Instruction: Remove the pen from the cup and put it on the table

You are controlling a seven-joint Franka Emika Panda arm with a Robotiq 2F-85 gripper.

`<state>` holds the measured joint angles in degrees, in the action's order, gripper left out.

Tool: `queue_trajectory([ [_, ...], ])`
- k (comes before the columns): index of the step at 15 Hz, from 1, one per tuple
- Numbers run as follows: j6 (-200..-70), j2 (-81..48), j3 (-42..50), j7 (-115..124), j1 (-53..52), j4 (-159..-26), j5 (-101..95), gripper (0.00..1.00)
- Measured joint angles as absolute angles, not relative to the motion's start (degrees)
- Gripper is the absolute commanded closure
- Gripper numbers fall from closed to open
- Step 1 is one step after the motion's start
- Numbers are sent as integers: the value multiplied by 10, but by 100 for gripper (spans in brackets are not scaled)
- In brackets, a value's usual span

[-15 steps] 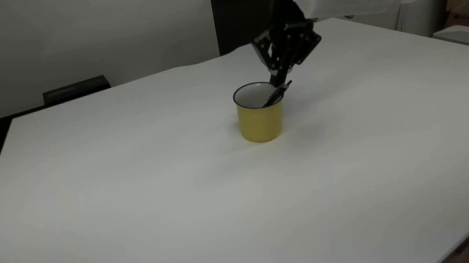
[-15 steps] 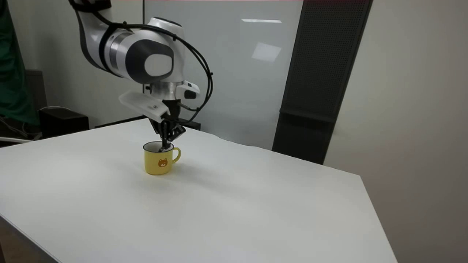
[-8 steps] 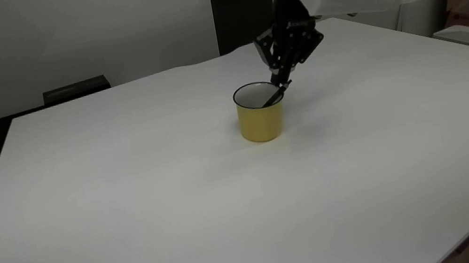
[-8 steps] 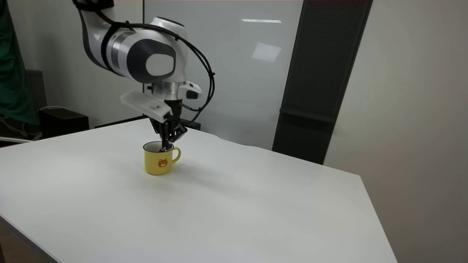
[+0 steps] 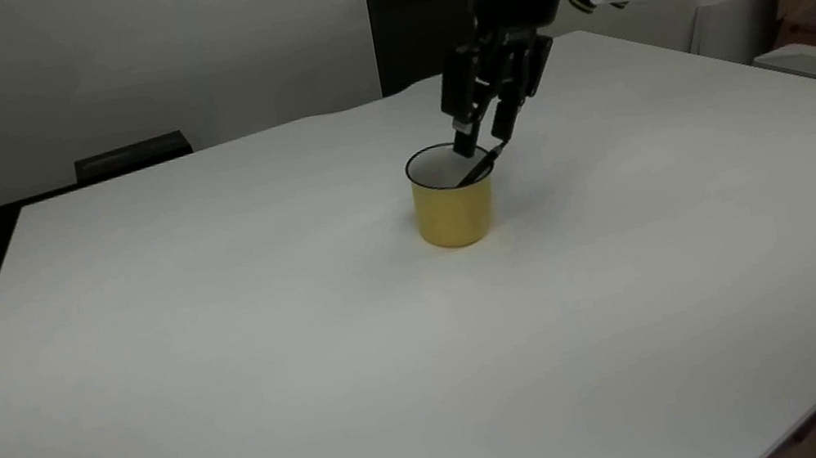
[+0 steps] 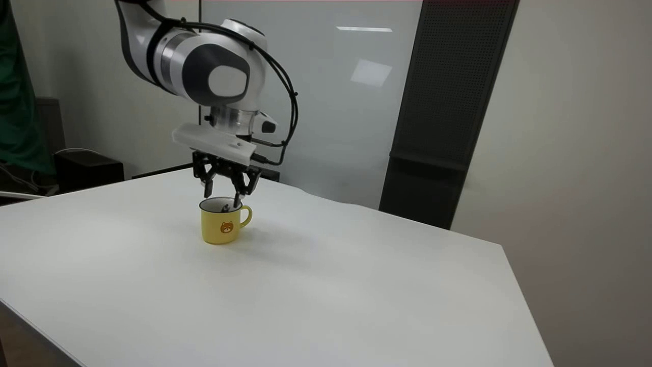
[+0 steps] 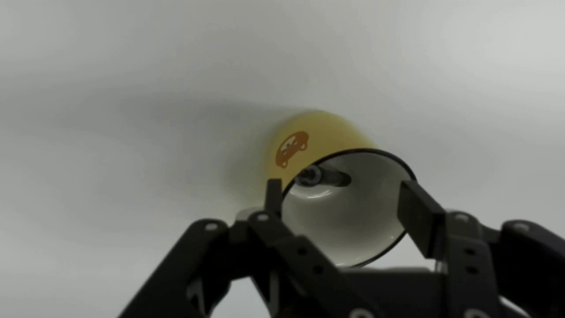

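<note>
Pen (image 7: 327, 176), slim, dark, stick-shaped: leans inside a yellow, cylindrical, apparently enamelled cup (image 5: 455, 213), its upper end showing past the dark rim in an exterior view. Cup: upright, pale within, orange animal-face emblem (image 7: 292, 149) outside.

Black, jointed, two-fingered pincer (image 5: 483, 142): hangs over the cup's mouth, its fingers (image 7: 273, 196) well apart and clamped on nothing. Whether a fingertip dips below the rim is unclear from these views. In the wrist view the pen lies nearer one finger than the other. Step in hand, by judgement: lining up for the grasp. Next move: centre the pen's raised end between the fingers, lower slightly if needed, close, then draw it out along its own lean, lest you drag the cup.

Broad, flat, white table (image 5: 276, 384): carries the cup; your laying-down place for the pen afterwards.

Farthest, behind the table: tall, dark, perforated panel (image 6: 451, 102).
</note>
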<state>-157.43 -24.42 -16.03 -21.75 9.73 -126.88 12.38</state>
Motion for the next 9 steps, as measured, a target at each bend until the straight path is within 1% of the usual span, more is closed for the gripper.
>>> queue_trajectory([
  [1, -1565, -242, -162, -234, 101, -1266, 124, 43],
  [2, -1558, -241, -162, -248, 103, -1265, 124, 39],
  [3, -1552, -239, -162, -259, 105, -1264, 124, 40],
  [4, -1547, -237, -162, -269, 107, -1263, 125, 46],
  [5, -1541, -236, -162, -276, 108, -1262, 125, 55],
  [9, -1527, -235, -162, -296, 111, -1260, 127, 82],
])
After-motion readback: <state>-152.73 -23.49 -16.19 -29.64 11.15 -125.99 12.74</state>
